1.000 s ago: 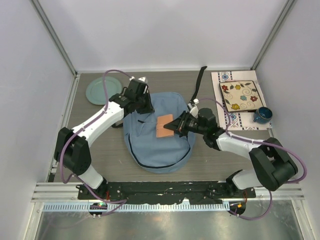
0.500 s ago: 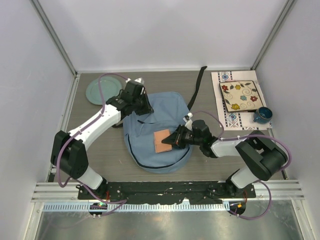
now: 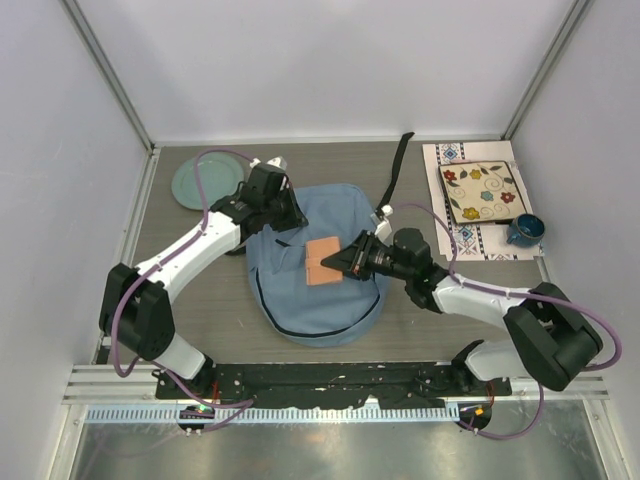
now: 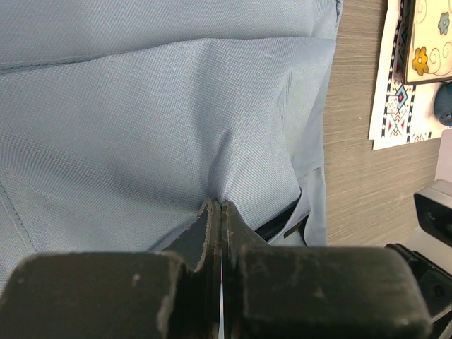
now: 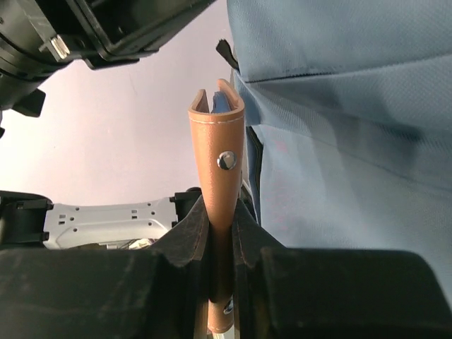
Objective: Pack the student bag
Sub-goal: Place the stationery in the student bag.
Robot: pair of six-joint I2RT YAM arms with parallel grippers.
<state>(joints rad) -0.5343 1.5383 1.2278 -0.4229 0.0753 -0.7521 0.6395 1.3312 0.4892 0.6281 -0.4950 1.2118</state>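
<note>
Student bag [image 3: 315,290] fabric is pinched between the closed fingers of the left claw [image 4: 215,210], which bunches the blue-grey cloth into a small fold just left of the middle of the bag's far half. The right claw [image 5: 220,215] is clamped on a thin brown leather case [image 5: 216,159], held by its edge so the folded spine and a metal snap face the wrist camera, with something blue showing inside the fold. From above, the case [image 3: 322,262] sits over the middle of the bag; whether it touches the cloth cannot be told. The bag lies flat in the centre of the grey table [image 3: 200,300], a black strap [image 3: 397,170] trailing toward the far wall. A green plate [image 3: 205,183] rests far left; far right, a patterned mat [image 3: 470,240] carries a flowered tile [image 3: 480,191], with a blue mug [image 3: 523,230] at the mat's right edge.
</note>
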